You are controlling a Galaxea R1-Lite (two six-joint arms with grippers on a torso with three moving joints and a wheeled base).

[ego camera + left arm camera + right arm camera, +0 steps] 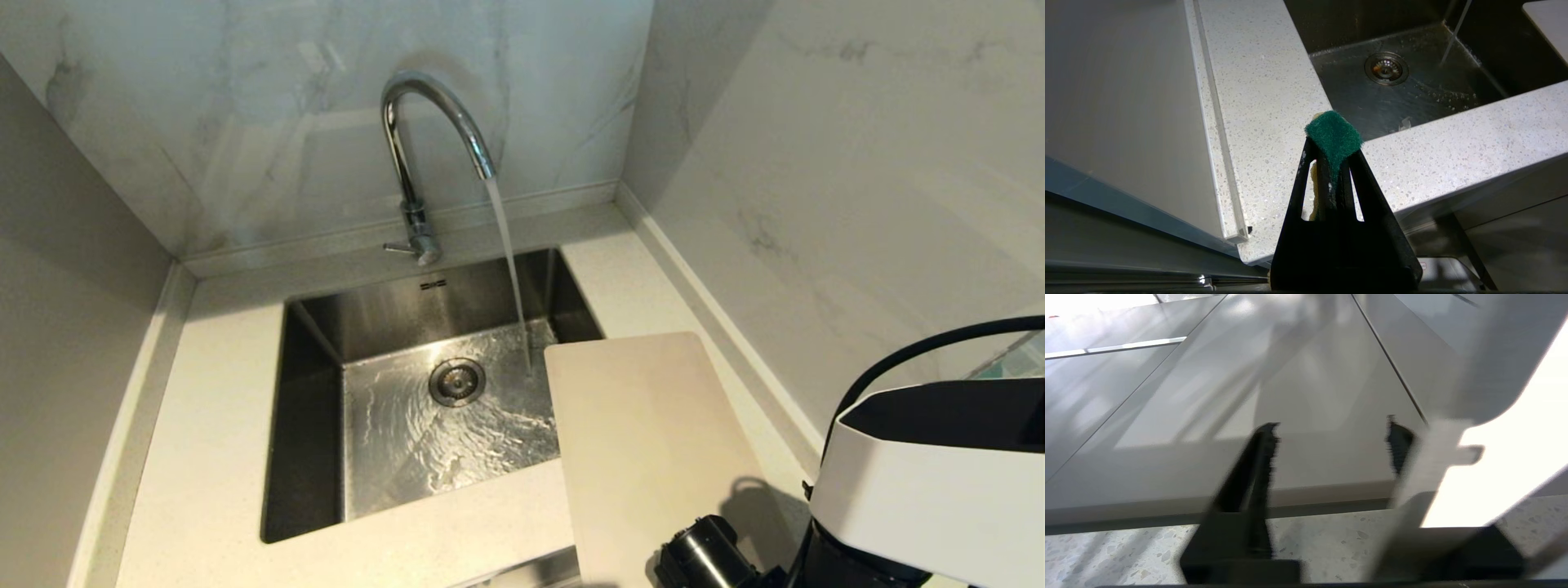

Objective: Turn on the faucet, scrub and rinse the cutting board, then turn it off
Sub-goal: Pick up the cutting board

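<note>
**Tools, board and tap at the sink**

Left tool (1333, 163): fingers pressed together on a green scouring sponge (1334, 136), held over the speckled desk (1257, 90) just off the sink's near left corner, well apart from the board.

Right tool (1331, 437): fingers apart, the pale edge of the cutting board (645, 441) lying against one finger; whether it is gripped cannot be told.

Cutting board: on the desk right of the sink (314, 425), its left edge overhanging the basin.

Faucet (424, 122): behind the sink, water running from the spout into the basin just beside the board's far left corner.
</note>
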